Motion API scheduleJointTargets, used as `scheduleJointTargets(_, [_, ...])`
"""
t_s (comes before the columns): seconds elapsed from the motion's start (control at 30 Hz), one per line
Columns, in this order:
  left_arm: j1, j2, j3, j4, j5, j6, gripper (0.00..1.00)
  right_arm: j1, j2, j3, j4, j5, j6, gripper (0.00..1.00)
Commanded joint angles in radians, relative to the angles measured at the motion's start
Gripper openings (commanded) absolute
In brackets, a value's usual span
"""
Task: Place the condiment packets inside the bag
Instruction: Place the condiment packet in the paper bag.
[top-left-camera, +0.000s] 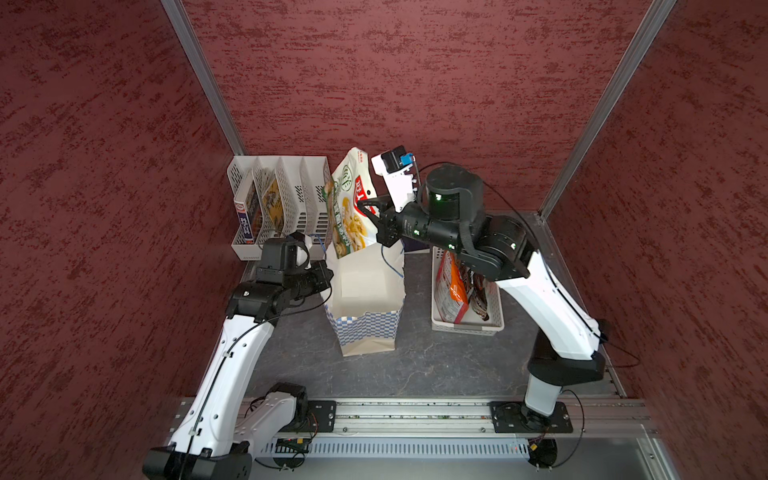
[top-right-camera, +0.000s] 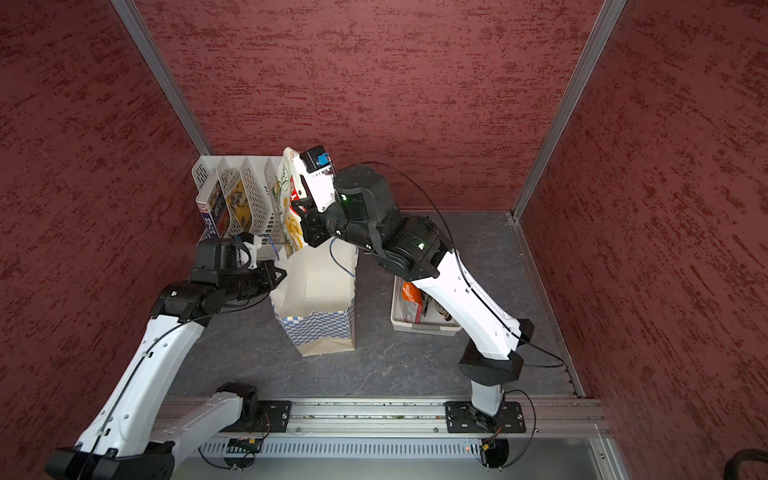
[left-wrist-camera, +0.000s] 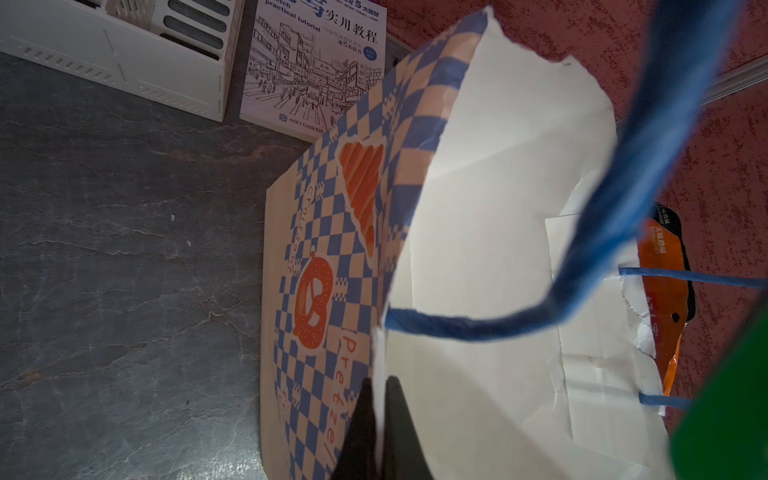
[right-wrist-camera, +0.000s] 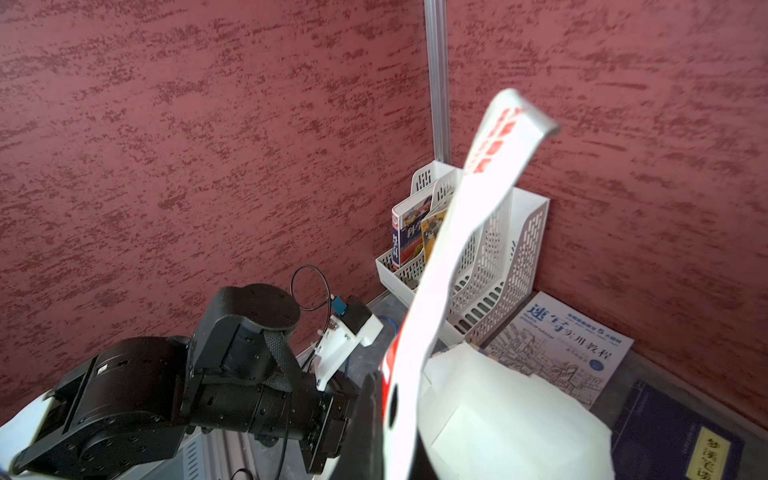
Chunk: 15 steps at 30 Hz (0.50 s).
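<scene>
I am watching the left gripper (left-wrist-camera: 379, 415) pinching the left rim of the tall paper bag (top-left-camera: 365, 328) with the blue-and-white checkered band and tan base. Its jaws are closing tight on that paper edge, and the rim is sitting sandwiched between the black fingers in the left wrist view. The bag is standing upright on the dark grey marbled tabletop (top-left-camera: 436, 365), mouth gaping and white inside showing, between the white slotted file rack (top-left-camera: 286, 191) and the white perforated plastic basket (top-left-camera: 465, 330). The right gripper (top-left-camera: 368, 212) is clamping the flat glossy white-green condiment packet (top-left-camera: 347, 195) by one edge, jaws closed on it, and is holding it raised and tilted over the far side of the bag's mouth. The packet's lower end is meeting the bag's far rim in both top views; I cannot tell whether it is inside. The orange-white packet (top-left-camera: 455, 291) and the black-red packet (top-left-camera: 478, 297) are standing in the basket, under the right arm
</scene>
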Motion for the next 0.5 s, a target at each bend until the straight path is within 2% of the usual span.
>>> scheduleJointTargets(0.0, [0.005,-0.011,-0.004,0.017,0.004,0.006,0.00,0.005,-0.062,-0.052,0.066,-0.018,0.057,0.00])
scheduleJointTargets(0.27, [0.007,-0.017,-0.006,0.018,-0.021,0.005,0.00,0.004,-0.200,-0.350,0.069,0.084,0.126,0.00])
scheduleJointTargets(0.47, [0.008,-0.019,-0.007,0.019,-0.040,0.000,0.00,0.003,-0.226,-0.422,0.037,0.092,0.162,0.00])
